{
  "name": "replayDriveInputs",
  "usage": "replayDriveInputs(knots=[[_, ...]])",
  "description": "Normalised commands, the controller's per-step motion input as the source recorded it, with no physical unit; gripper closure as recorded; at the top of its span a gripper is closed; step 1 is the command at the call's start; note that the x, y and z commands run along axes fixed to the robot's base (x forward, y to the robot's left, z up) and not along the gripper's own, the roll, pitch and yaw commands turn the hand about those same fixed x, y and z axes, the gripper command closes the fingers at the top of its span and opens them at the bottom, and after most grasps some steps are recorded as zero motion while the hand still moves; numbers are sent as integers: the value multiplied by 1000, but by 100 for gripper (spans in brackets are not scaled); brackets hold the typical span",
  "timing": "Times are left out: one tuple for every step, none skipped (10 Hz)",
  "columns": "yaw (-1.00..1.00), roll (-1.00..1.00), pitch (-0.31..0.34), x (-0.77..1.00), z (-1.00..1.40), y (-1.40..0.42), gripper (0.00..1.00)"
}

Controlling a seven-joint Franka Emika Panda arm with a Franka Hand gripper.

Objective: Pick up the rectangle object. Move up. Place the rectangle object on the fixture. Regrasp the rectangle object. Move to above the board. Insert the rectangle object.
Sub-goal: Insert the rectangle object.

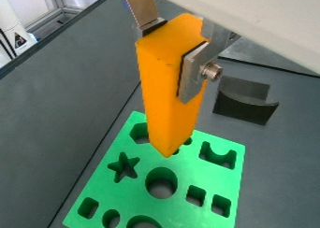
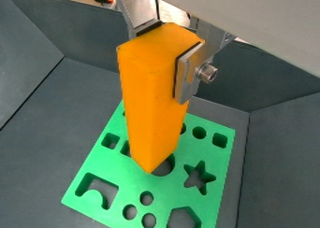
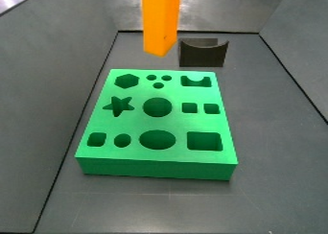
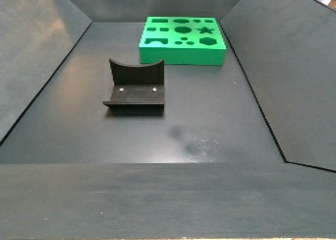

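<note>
gripper clamped on the upper part of the orange block, silver fingers flat against two opposite faces, seen in both wrist views. block hanging upright, long axis vertical, well above the green board and not touching it. in a side view, lower end of the block over the far edge of the board, near the hexagon hole; exact hole under it not possible to tell. in a wrist view, tip seems close to a cut-out at the board edge.

dark fixture standing empty on the floor, apart from the board, nothing in its notch.

judging from this: picking up, resting on the fixture and regrasping look finished, and moving to above the board is mostly done. left to do: line up with the matching slot, lower, insert, then release.
</note>
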Motion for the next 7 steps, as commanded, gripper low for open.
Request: replayDriveInputs(knots=[[0,31,0,97,-14,-169,100],[0,0,0,171,0,-189,100],[0,0,0,140,-11,-177,100],[0,0,0,149,-23,-163,100],[0,0,0,154,-37,-183,100],[0,0,0,166,-54,-197,100],[0,0,0,203,-69,-246,100]])
